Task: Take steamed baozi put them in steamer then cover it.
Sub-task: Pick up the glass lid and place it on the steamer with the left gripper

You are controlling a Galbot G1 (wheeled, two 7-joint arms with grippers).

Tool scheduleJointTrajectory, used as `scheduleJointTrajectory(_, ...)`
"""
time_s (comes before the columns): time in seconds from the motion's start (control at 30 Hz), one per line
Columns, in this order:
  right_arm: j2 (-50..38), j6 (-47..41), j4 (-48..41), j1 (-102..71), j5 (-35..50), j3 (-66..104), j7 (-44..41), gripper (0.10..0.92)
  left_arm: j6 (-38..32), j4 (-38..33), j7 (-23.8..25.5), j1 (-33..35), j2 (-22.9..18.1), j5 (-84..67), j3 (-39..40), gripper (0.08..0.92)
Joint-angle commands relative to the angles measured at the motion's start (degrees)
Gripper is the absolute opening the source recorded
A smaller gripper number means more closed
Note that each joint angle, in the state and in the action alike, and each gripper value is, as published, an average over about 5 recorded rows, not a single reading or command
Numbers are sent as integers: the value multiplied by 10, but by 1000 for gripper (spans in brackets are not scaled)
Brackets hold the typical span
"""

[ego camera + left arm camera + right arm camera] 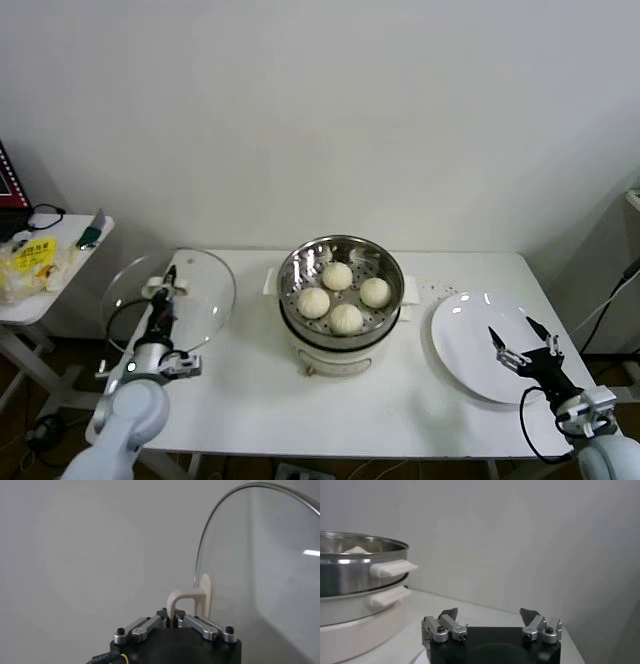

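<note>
Steamed baozi (337, 275): four, sitting inside the steamer (341, 262) at table centre; smooth, pale cream, round; one each at 12, 3, 6 and 9 o'clock of the basket floor.
Steamer: shining stainless steel, perforated floor showing between the buns; resting on a cream-white pot base (340, 350); in the right wrist view only its wall and two cream side handles (392, 568) showing, the rest cut off at the frame edge.
Cover (170, 296): clear glass, metal rim, held up at 9 o'clock of the steamer, overhanging the table's left edge; tilt hard to judge from the head view; in the left wrist view only part of the disc showing, cut off at the frame edge.
Handle (187, 599): cream, arched, standing out from the glass centre.
Left gripper (165, 290): clamped on the cover's handle, fingers (145, 626) pinching the arch.
Right gripper (520, 335): spread wide, grasping nothing, hovering over the white plate (470, 350) at 3 o'clock of the steamer.
Hidden: lower pot base partly merging with the tabletop; items on the side table (60, 290) at far 9 o'clock too small for telling, only a yellow packet (30, 262) standing out.
Surface: white rectangular table (250, 400), smooth, matte.
Room: plain pale wall (320, 110) behind; cables trailing near both arms.
</note>
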Motion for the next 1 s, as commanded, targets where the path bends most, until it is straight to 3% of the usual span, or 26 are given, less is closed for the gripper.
scheduleJointTrajectory(0.03, -2, 1, -21, 37, -11, -27, 0, 823, 172, -236, 50, 31, 118, -24, 61, 155)
scheduleJointTrajectory(0.17, 1, 1, -27, 54, -20, -42, 2, 823, 202, -250, 72, -36, 139, -35, 148, 155)
scheduleJointTrajectory(0.3, 5, 1, -34, 65, -29, -51, 2, 823, 233, -241, 121, -139, 116, -11, 260, 155)
scheduleJointTrajectory(0.43, 7, 3, -43, 75, -32, -50, 0, 823, 250, -202, 173, -213, 46, 23, 334, 155)
scheduleJointTrajectory(0.6, 3, 4, -52, 79, -34, -44, -2, 823, 250, -141, 216, -253, -35, 70, 392, 155)
scheduleJointTrajectory(1.0, 6, 16, -62, 63, -39, -6, -16, 823, 250, 25, 232, -295, -203, 116, 420, 155)
